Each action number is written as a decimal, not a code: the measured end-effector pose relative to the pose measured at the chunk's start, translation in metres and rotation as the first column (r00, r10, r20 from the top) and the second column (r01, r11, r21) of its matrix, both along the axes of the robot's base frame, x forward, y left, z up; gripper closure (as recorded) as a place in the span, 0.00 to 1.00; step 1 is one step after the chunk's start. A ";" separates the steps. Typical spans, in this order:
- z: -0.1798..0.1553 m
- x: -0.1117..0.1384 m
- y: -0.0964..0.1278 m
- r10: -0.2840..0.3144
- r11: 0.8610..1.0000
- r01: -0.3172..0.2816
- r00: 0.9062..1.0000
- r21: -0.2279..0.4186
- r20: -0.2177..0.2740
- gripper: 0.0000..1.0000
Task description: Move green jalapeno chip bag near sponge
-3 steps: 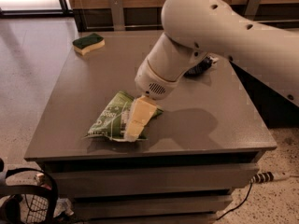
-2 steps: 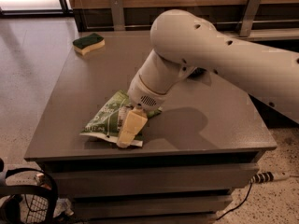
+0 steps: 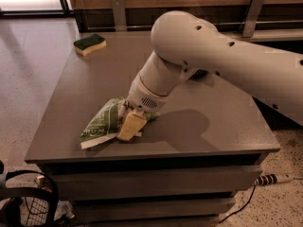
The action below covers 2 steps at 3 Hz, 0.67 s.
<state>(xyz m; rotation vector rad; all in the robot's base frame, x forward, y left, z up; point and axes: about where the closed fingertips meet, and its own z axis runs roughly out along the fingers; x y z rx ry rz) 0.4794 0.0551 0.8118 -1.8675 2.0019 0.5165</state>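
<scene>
Over the last 1 second the gripper (image 3: 131, 126) has swung with the arm toward 8 o'clock. The green jalapeno chip bag (image 3: 100, 125) has only shifted a little in the 7 o'clock part of the tabletop (image 3: 213, 126), close to the front edge. I judge the gripper is closing on the bag, so the grasp seems under way. The sponge (image 3: 89, 42) still sits well apart at the 11 o'clock corner, roughly 12 o'clock from the bag. The gripper lies on the bag's right end and covers it; whether it is clamped on the foil or only pressing, I cannot tell. A dark shape (image 3: 204, 74) behind the arm is mostly hidden.
</scene>
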 end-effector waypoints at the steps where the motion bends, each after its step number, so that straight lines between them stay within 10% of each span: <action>1: 0.002 0.000 0.000 0.000 1.000 0.000 1.000 0.000 0.000 0.87; 2: 0.003 0.000 0.000 0.000 1.000 0.000 1.000 0.000 0.000 1.00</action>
